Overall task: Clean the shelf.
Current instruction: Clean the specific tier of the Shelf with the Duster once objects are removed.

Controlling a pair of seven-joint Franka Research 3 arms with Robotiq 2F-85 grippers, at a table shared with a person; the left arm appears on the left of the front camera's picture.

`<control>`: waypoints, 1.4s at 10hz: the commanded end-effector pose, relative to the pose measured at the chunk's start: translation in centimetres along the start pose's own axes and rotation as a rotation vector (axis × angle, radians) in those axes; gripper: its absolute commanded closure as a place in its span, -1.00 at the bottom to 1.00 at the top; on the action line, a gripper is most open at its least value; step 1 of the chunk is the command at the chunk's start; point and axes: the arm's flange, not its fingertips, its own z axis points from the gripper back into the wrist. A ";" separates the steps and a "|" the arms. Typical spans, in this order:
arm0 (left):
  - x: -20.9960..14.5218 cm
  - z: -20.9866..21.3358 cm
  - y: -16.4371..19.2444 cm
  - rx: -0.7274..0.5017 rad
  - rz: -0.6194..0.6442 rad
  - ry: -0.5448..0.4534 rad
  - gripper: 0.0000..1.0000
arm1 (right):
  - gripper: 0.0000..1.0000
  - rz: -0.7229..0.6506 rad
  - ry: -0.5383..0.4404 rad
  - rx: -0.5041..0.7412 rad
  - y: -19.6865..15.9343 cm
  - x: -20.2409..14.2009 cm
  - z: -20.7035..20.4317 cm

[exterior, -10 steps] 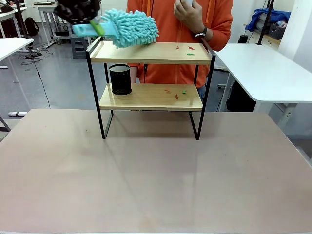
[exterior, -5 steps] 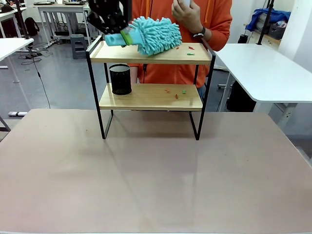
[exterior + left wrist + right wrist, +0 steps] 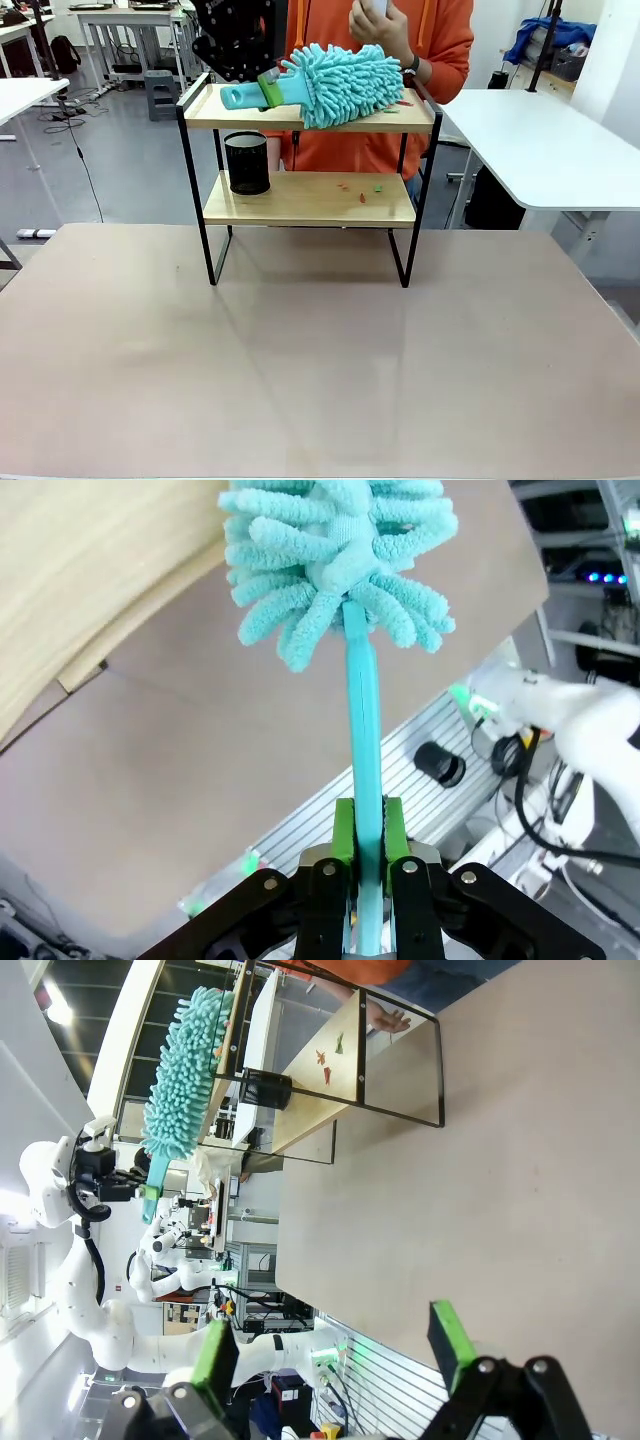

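The shelf (image 3: 310, 112) stands at the table's far side, two wooden boards in a black frame. My left gripper (image 3: 266, 89) is shut on the handle of a fluffy teal duster (image 3: 345, 82), whose head lies across the middle and right of the top board. In the left wrist view the green pads (image 3: 343, 830) clamp the duster handle (image 3: 362, 730), with the shelf board (image 3: 90, 570) beyond. Small red and green scraps (image 3: 362, 190) lie on the lower board. My right gripper (image 3: 333, 1348) hangs open and holds nothing, well away from the shelf (image 3: 330, 1070).
A black mesh cup (image 3: 247, 163) stands at the left of the lower board. A person in an orange top (image 3: 445, 45) stands just behind the shelf, one hand raised. White tables (image 3: 540, 140) flank the scene. The tan tabletop (image 3: 320, 360) stretches in front.
My left gripper has swept the duster rightward along the top board, from its left end to its middle and right. The right gripper stays open.
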 end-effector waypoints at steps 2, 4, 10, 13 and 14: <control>-3.1 1.3 0.7 -0.027 -0.155 0.132 0.74 | -1.00 0.027 -0.014 0.021 0.2 0.3 -0.1; -7.4 3.2 1.7 -0.141 -0.315 0.223 0.74 | -1.00 0.027 -0.014 0.021 0.2 0.3 -0.1; -14.5 5.8 6.0 -0.323 -0.461 0.221 0.74 | -1.00 0.027 -0.014 0.021 0.2 0.3 -0.1; -20.3 12.0 14.2 -0.427 -0.219 -0.239 0.74 | -1.00 0.027 -0.014 0.021 0.2 0.3 -0.1; -24.4 13.4 18.1 -0.464 -0.075 -0.426 0.74 | -1.00 0.027 -0.014 0.021 0.2 0.3 -0.1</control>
